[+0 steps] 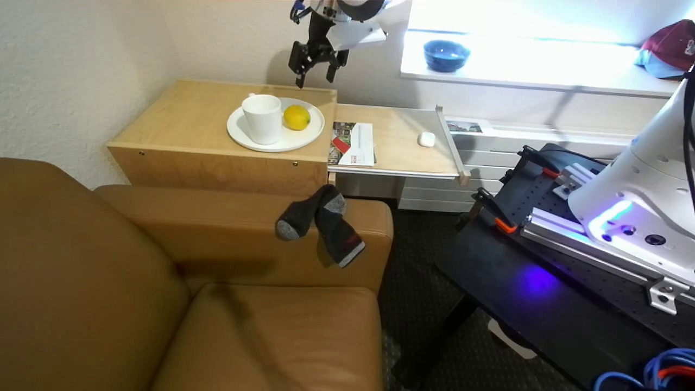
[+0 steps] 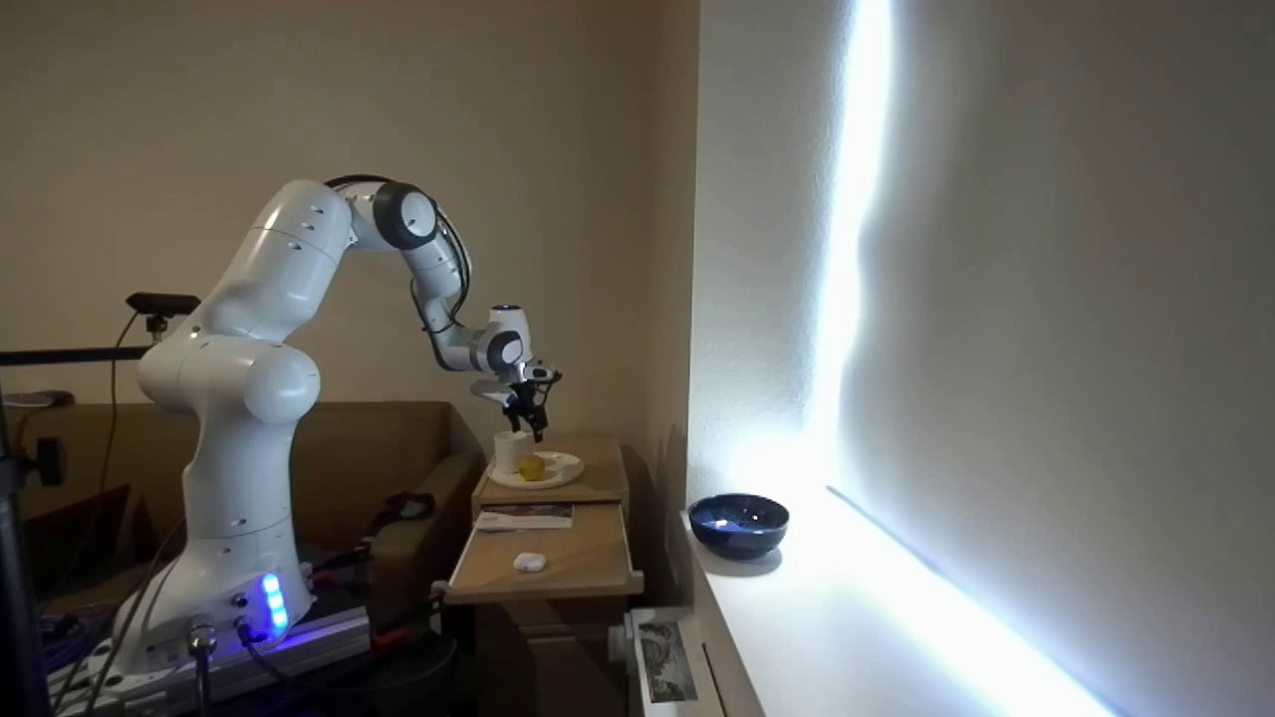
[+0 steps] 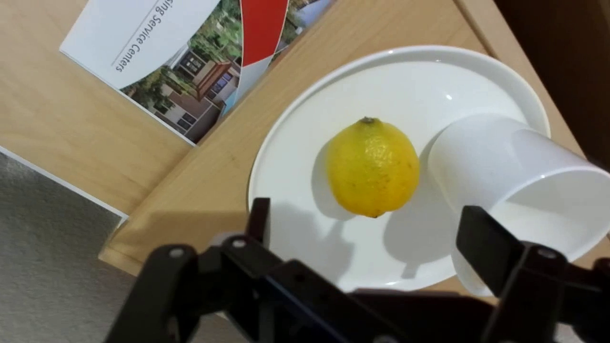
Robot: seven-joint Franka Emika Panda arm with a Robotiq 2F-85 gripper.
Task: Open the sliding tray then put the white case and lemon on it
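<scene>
Lemon [image 3: 373,167] sits on the white plate [image 3: 405,88] on the desk [image 1: 182,117], beside the white cup [image 3: 505,155]. Our pincer [image 1: 315,83] hangs above, spread, holding nothing. In the wrist view we see it ahead of the fingertips [image 3: 259,221], centred between, stem-to-tip axis near square to their line; we judge advance, then descent.

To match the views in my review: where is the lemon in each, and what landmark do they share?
In an exterior view: lemon, upper half, slightly left of centre.
In an exterior view: lemon, lower half, left of centre.
In the wrist view: lemon, mid-height, right of centre.
Shared landmark: white plate beneath it.
</scene>
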